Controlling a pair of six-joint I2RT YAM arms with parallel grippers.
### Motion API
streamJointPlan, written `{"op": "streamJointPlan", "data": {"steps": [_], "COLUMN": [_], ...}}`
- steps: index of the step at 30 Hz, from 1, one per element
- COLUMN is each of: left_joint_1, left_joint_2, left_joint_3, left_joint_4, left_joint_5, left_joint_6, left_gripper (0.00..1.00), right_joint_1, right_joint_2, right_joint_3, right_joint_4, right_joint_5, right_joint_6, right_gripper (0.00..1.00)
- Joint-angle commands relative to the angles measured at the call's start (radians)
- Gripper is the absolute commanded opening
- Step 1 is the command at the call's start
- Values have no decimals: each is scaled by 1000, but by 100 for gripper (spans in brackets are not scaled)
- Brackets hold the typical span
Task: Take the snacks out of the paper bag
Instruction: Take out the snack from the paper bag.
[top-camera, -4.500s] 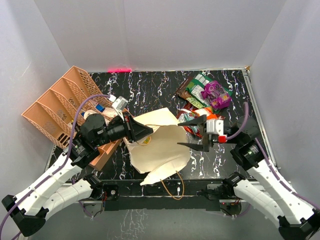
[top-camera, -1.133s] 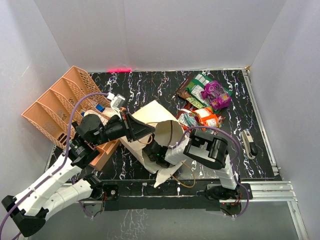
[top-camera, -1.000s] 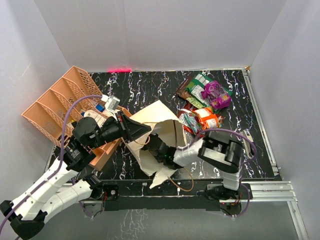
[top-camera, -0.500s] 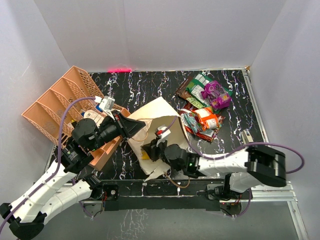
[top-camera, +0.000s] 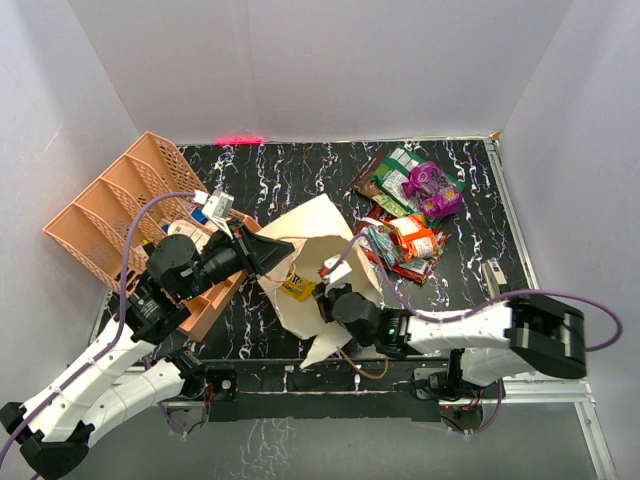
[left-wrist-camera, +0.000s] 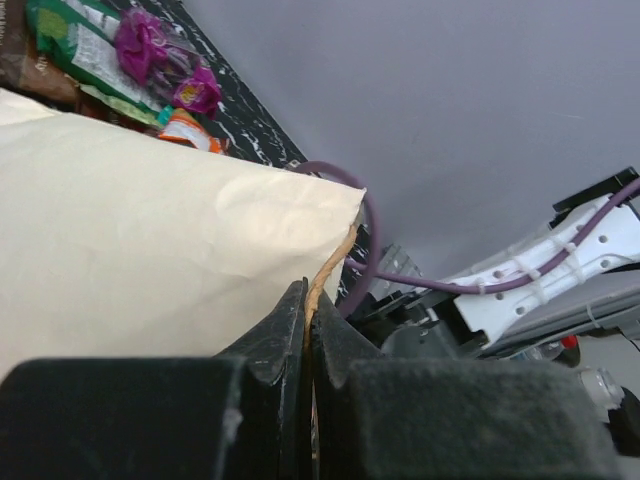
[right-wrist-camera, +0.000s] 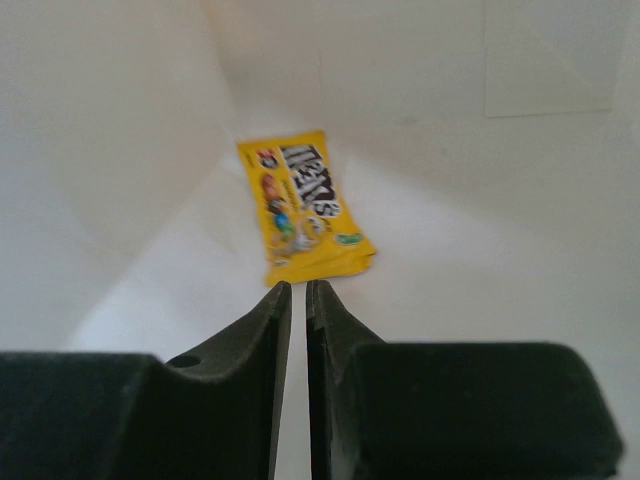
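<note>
The bag (top-camera: 325, 225) sits crumpled at the middle of the bench (top-camera: 300, 170) with its mouth held open. The left pincer (left-wrist-camera: 308, 298) is clamped on the bag's handle at its 9 o'clock edge. The left wrist view shows both fingers pressed together in front of the cream paper, with a tan strip of handle (left-wrist-camera: 330, 268) caught between them. The right arm reaches in low across the near part of the bench from 4 o'clock, and the right pincer (right-wrist-camera: 298, 287) is inside the mouth. The right wrist view shows its fingers a narrow slit apart with nothing between them. The tips point at a yellow packet (right-wrist-camera: 305, 210), which lies flat on the bag's pale inner wall at 12 o'clock of the tips. Whether the tips touch its near edge cannot be told. In the top view the same packet shows yellow inside the mouth, just at 9 o'clock of the right wrist. The other snacks (top-camera: 405, 205) lie outside the bag in a loose pile on the bench, at 2 o'clock of it. A purple packet (top-camera: 435, 188) and a green packet (top-camera: 403, 172) are at the far end. A red and teal packet (top-camera: 415, 236) is nearest the bag, just beside its 3 o'clock edge. An orange tray (top-camera: 100, 215) stands at the bench's 9 o'clock side, behind the left arm. A purple cable (left-wrist-camera: 365, 215) loops past the bag's far corner in the left wrist view.
</note>
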Motion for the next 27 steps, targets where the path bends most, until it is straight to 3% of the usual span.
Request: {"op": "streamJointPlan", "data": {"steps": [1, 4, 6, 16, 24, 27], "left_joint_1": [-3, -2, -3, -3, -3, -3], "left_joint_2": [25, 50, 63, 41, 24, 22], "left_joint_3": [11, 19, 25, 6, 4, 7], "left_joint_4": [83, 97, 99, 103, 75, 59], "left_joint_5": [153, 233, 271, 305, 283, 269], "left_joint_6": [1, -5, -8, -28, -18, -12], "left_gripper": [0, 0, 0, 0, 0, 0], "right_joint_1": [-1, -2, -3, -23, -23, -23], "right_joint_2": [158, 280, 348, 558, 596, 574], "right_joint_3": [126, 202, 230, 293, 287, 276], "right_joint_4": [154, 193, 229, 281, 191, 166], "right_joint_5": [107, 102, 102, 47, 38, 31], "right_joint_6": [-19, -49, -67, -109, -70, -69], "right_gripper": [19, 24, 37, 71, 74, 62]}}
